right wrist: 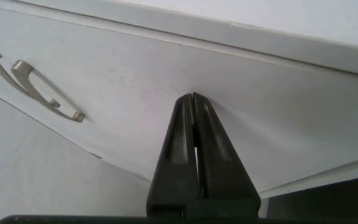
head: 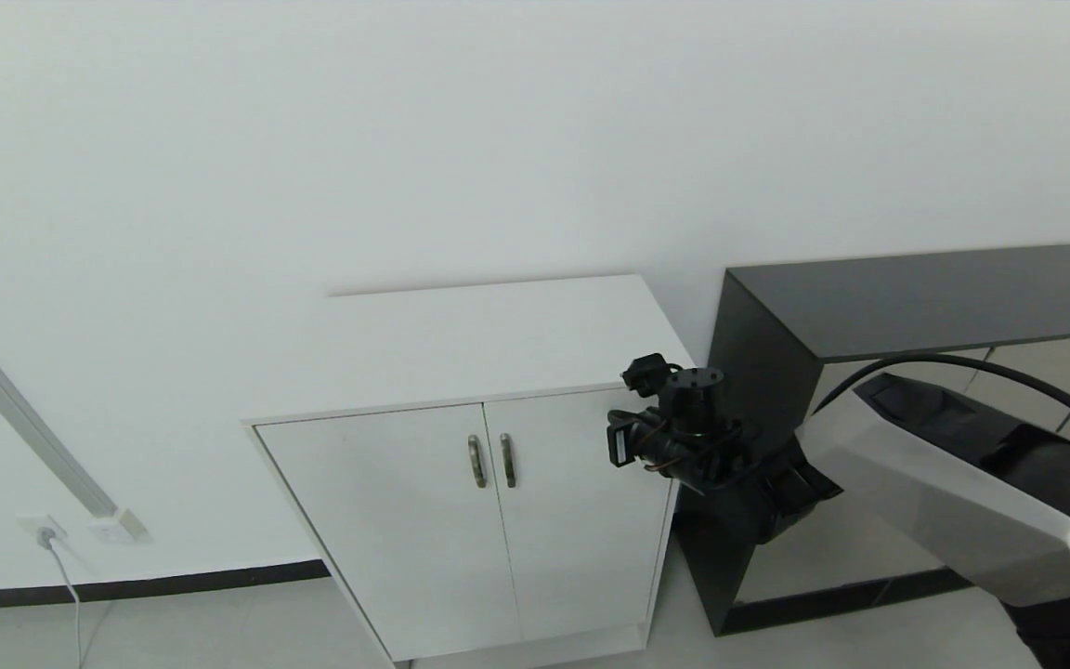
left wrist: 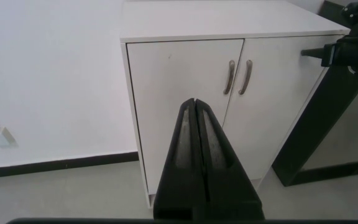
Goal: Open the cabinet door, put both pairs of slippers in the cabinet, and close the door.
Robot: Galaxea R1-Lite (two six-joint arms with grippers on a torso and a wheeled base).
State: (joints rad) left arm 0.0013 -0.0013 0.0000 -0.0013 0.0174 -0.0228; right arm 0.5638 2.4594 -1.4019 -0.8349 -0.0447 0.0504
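Cabinet (head: 461, 339): white, two doors, standing against the wall on the floor. Left door (head: 396, 530) and right door (head: 577, 548) both shut, edges meeting at centre. Two upright metal handles (head: 476, 461), (head: 507, 460) just beside each other, one on either side of the seam.

Right gripper (right wrist: 193, 99): clenched, fingers pressed together, nothing between them. It points at the face of the right door, high up near the outer edge, away from the handles. The tips are at or just off the door panel; I cannot tell whether they touch. In the head view it (head: 623, 444) sits in front of the cabinet's upper right corner.

Left gripper (left wrist: 194, 106): also clenched, empty. It is held out in front of the cabinet, aimed toward the left door, well apart from it.

Surroundings: black table (head: 925, 288) just beside the cabinet on the right. Wall socket (head: 43, 531) with a cable plugged in, low on the wall to the left.
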